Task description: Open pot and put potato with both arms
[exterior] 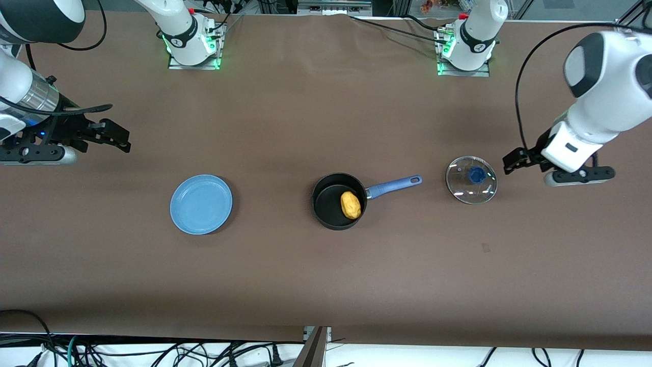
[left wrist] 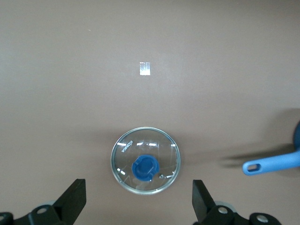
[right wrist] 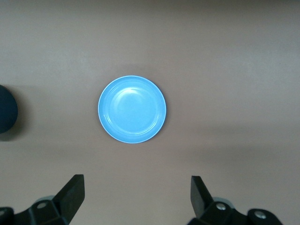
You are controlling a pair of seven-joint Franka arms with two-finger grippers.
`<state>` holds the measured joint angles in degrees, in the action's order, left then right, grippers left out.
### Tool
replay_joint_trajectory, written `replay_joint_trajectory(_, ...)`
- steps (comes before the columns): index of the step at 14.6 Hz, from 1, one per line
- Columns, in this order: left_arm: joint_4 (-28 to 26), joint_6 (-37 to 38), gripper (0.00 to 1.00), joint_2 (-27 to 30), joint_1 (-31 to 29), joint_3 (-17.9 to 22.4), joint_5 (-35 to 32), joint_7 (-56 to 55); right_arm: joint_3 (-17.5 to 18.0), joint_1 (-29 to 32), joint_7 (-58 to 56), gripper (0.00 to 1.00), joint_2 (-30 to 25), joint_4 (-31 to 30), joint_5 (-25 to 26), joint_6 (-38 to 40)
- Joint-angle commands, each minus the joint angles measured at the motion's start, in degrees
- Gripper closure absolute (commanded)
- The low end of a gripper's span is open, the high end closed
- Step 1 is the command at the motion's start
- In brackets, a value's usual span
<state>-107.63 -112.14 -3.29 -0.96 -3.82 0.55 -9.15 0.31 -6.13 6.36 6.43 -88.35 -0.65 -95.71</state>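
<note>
The black pot [exterior: 324, 206] stands uncovered mid-table, its blue handle [exterior: 395, 186] pointing toward the left arm's end. The yellow potato [exterior: 350, 204] lies inside it, by the handle side. The glass lid [exterior: 471, 179] with its blue knob [left wrist: 145, 168] rests flat on the table just past the handle's tip [left wrist: 272, 164]. My left gripper [exterior: 511, 162] [left wrist: 139, 183] hangs open over the table beside the lid, holding nothing. My right gripper [exterior: 118, 136] [right wrist: 136, 180] hangs open and empty over the right arm's end of the table.
A light-blue plate [exterior: 201, 204] [right wrist: 132, 108] sits bare between the pot and the right arm's end. A small tape mark [left wrist: 145, 69] is stuck to the brown table nearer to the front camera than the lid. Cables hang below the table's front edge.
</note>
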Motion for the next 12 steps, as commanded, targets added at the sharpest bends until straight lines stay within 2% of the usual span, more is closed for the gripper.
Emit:
replay_joint_trajectory(1, 10.1, 8.6, 0.0, -3.5, -0.6, 0.0, 0.9, 1.2, 0.4, 0.9, -1.0, 0.0, 0.4, 2.8, 1.0, 0.5)
replay_joint_trajectory(4, 19.2, 15.7, 0.0, -7.5, -0.5, 0.0, 0.9, 1.4, 0.4, 0.8, -0.6, 0.0, 0.2, 3.1, 1.1, 1.2)
replay_joint_trajectory(6, 22.5, 17.8, 0.0, -9.3, -0.5, 0.0, 0.2, 1.5, 0.4, 0.7, -0.6, 0.0, 0.1, 3.1, 1.1, 2.5)
replay_joint_trajectory(12, 23.3, 17.7, 0.0, -9.7, -1.4, 0.1, 0.4, 8.5, 0.4, 0.7, -0.6, 0.0, 0.1, 3.1, 1.0, 3.5)
